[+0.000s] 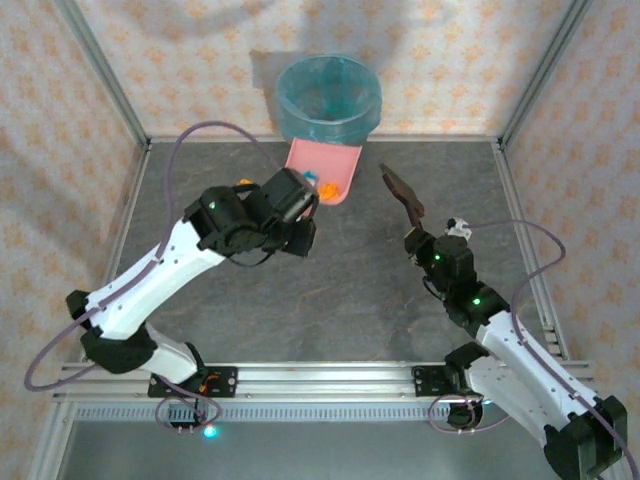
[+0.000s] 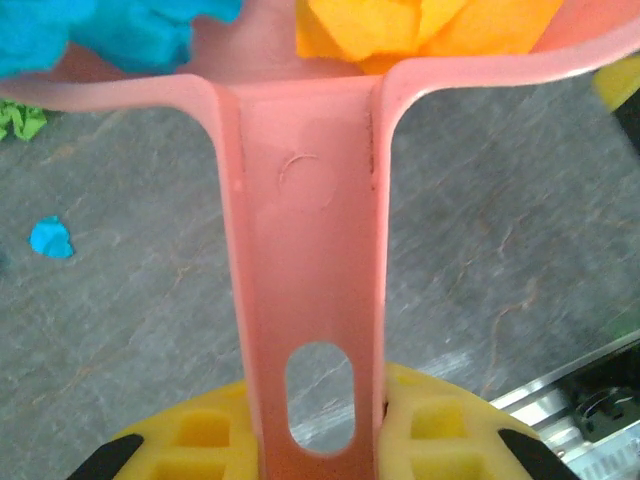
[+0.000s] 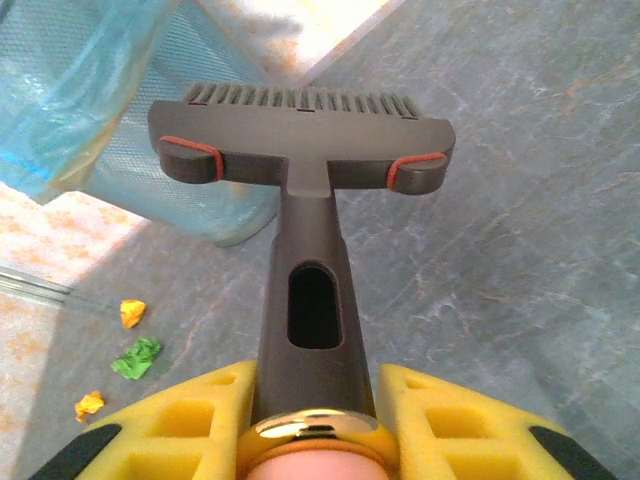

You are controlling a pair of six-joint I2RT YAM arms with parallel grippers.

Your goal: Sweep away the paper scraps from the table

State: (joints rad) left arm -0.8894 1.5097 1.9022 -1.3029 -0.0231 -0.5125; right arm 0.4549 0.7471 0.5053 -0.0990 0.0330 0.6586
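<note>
Paper scraps (image 2: 420, 25): orange and blue ones already lie in the pink dustpan (image 2: 305, 230), straight ahead of the left gripper (image 2: 320, 440). More are seen on the table (image 2: 480, 250). A blue and a green one lie ahead-left of that gripper. In the right wrist view, two orange and one green lie to the lower left of the right gripper (image 3: 315, 425), near the table edge.

The dustpan handle is clamped between the left gripper's yellow pads (image 2: 430, 440) with the pan mouth facing away, probably so the load isn't spilled. The brush (image 3: 300, 150) is gripped by its handle in the right gripper, bristles forward and apparently clear of the surface, so it is judged parked. The bin (image 1: 328, 98) sits just beyond the pan, so dumping is judged the step in hand. The loose scraps are not yet swept.
</note>
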